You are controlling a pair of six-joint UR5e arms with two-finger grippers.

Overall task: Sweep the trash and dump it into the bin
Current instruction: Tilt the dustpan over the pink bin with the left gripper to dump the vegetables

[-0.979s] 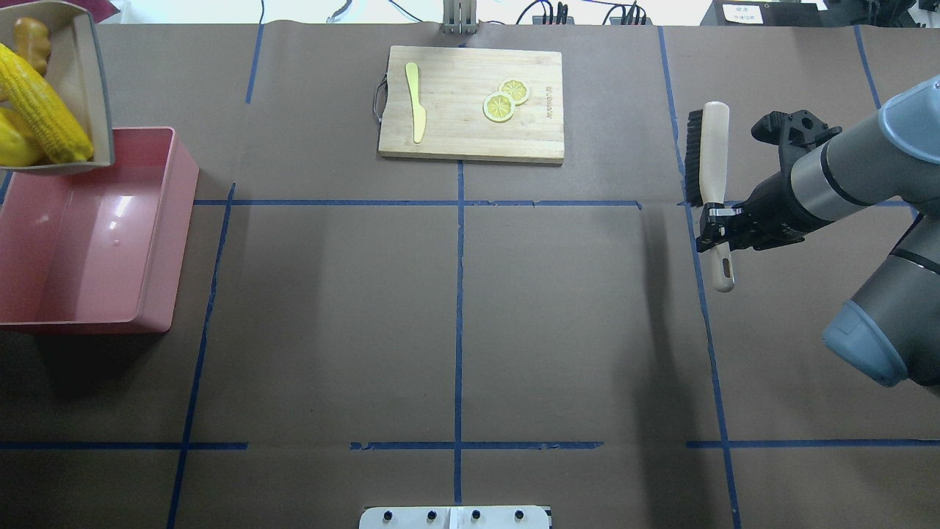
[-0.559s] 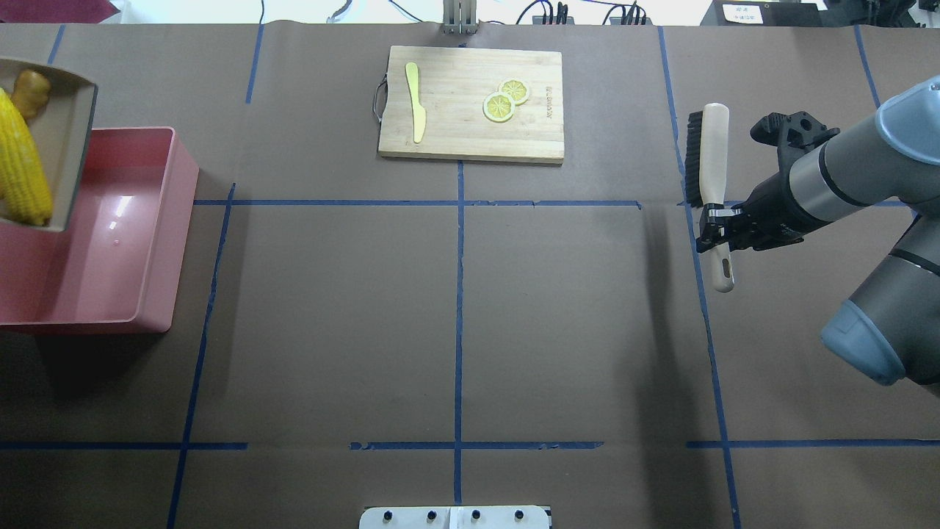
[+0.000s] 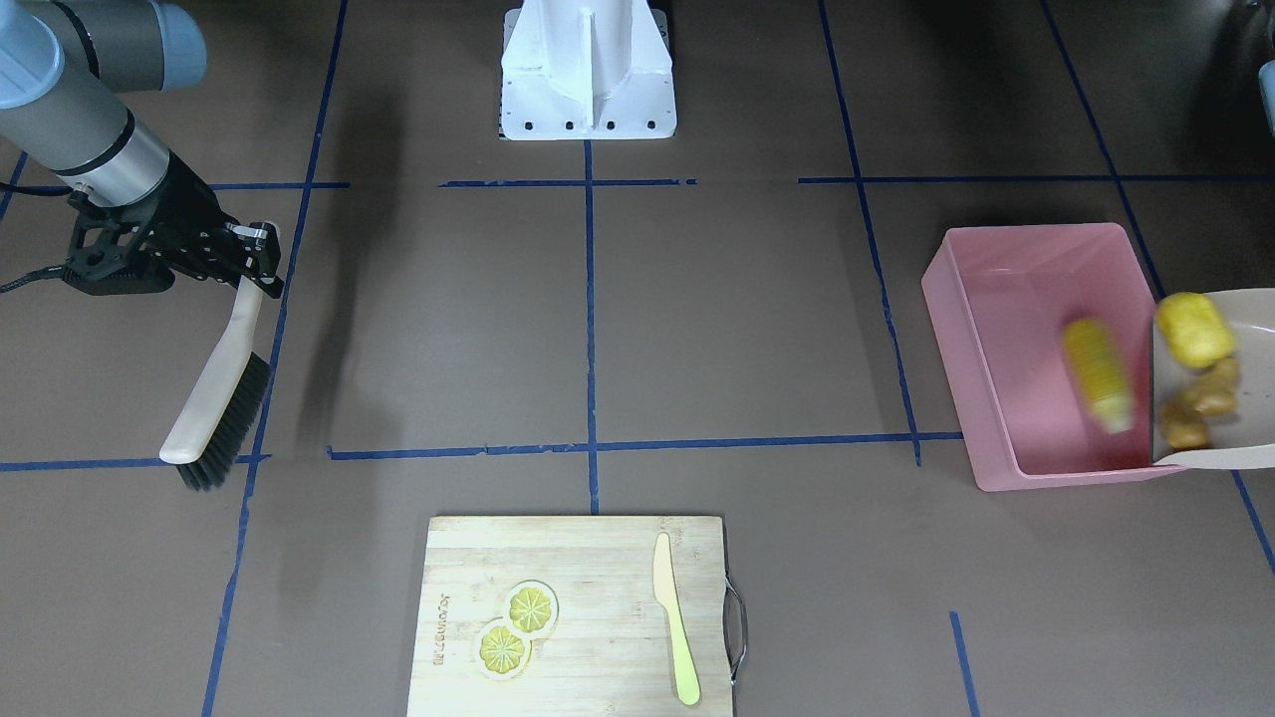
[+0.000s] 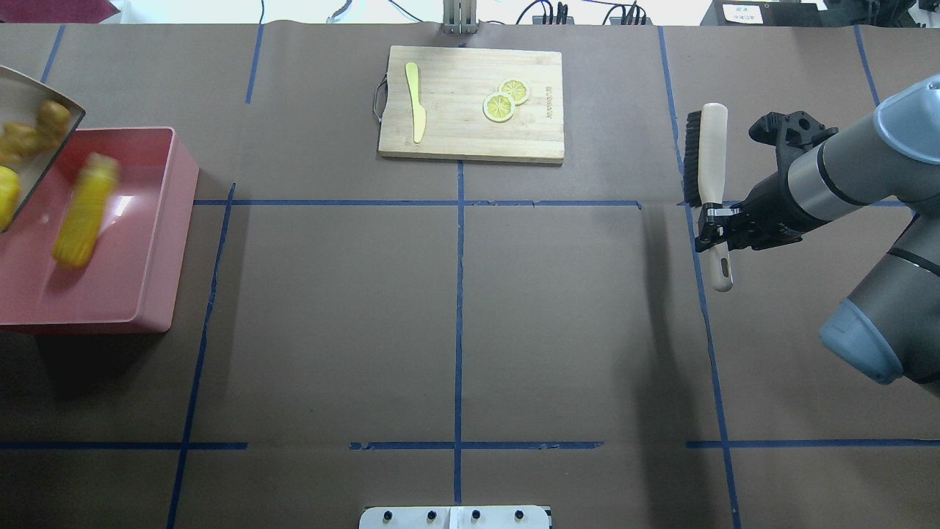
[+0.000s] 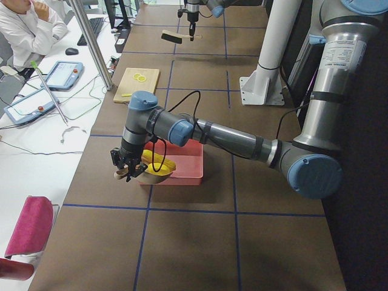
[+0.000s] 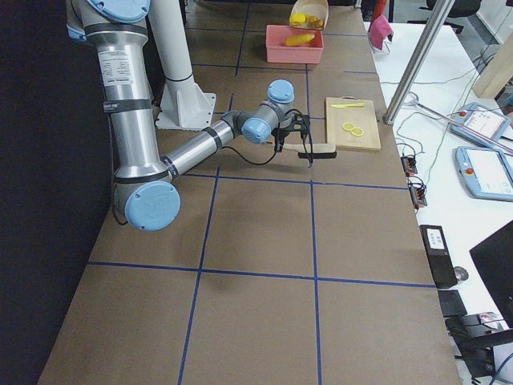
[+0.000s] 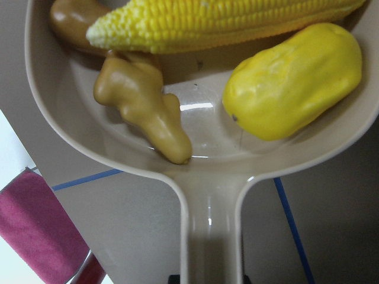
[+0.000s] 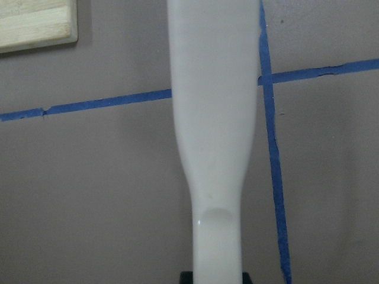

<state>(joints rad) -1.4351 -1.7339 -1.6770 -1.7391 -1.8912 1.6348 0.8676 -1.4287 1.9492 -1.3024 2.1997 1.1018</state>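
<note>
The beige dustpan hangs tilted over the far end of the pink bin. The corn cob is blurred in mid-fall inside the bin; it also shows in the front view. The yellow potato and the tan ginger lie in the pan. In the left wrist view the ginger, potato and corn sit in the pan. My left gripper is shut on the dustpan handle. My right gripper is shut on the brush, held still at the right.
A wooden cutting board at the far middle carries a pale yellow knife and two lemon slices. The robot's white base is at the near edge. Blue tape lines cross the brown table.
The dustpan has tipped further and drawn left over the bin. The corn has slid off it and is dropping into the bin. The right arm and brush have barely moved.
</note>
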